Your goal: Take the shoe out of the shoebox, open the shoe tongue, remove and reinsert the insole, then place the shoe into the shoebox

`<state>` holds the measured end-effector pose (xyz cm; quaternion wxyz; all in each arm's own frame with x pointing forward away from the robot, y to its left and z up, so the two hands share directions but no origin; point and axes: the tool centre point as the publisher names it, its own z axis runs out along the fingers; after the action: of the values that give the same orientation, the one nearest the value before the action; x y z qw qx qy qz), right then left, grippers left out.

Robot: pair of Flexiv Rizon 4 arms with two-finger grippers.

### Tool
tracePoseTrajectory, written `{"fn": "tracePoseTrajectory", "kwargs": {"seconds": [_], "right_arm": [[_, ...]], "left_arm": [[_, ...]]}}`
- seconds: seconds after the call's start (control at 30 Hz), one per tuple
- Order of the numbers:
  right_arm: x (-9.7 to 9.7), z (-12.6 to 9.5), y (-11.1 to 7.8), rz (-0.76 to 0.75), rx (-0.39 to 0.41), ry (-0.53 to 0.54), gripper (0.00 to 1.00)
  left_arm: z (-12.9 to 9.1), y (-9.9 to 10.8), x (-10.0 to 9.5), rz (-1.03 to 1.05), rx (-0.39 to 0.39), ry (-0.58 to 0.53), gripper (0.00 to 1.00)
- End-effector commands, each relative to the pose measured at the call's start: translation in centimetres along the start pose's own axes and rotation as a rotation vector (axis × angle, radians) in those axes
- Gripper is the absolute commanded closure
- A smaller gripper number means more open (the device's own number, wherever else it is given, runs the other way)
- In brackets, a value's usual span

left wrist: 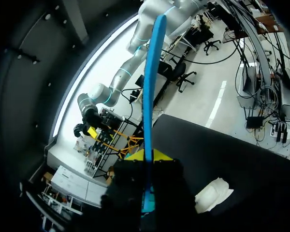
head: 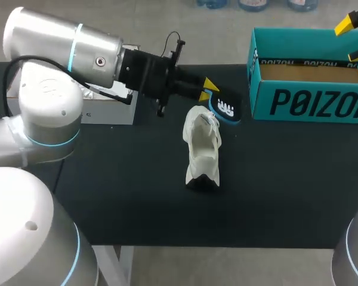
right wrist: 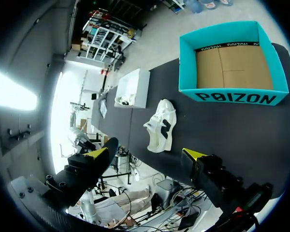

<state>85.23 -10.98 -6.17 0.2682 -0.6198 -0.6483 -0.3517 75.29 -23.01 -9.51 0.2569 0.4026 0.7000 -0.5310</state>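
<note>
And here's the black matte table (head: 286, 196) stretching clean across from left to right under soft, even light, pale grey floor (head: 215, 36) showing past its far edge and again on the near side, where one white leg (head: 116, 262) drops down near left.

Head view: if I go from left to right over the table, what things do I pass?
white box → shoe → shoebox
</note>
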Motion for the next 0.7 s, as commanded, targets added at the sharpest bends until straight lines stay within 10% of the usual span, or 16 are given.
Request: {"fn": "tracePoseTrajectory", "kwargs": {"seconds": [0.03,0.4,0.7], "right_arm": [[0.0,0.0,0.1,0.001,0.001,-0.001,0.00],[0.0,0.0,0.1,0.001,0.001,-0.001,0.00],[0.0,0.0,0.1,0.001,0.001,-0.001,0.00]], "left_arm": [[-1.4,-0.1,0.9,0.008,0.012,-0.022,1.00],[-1.4,-0.1,0.9,0.008,0.012,-0.022,1.00],[1.6,4.5,5.7,-0.030,-0.025,0.082,1.00]]}}
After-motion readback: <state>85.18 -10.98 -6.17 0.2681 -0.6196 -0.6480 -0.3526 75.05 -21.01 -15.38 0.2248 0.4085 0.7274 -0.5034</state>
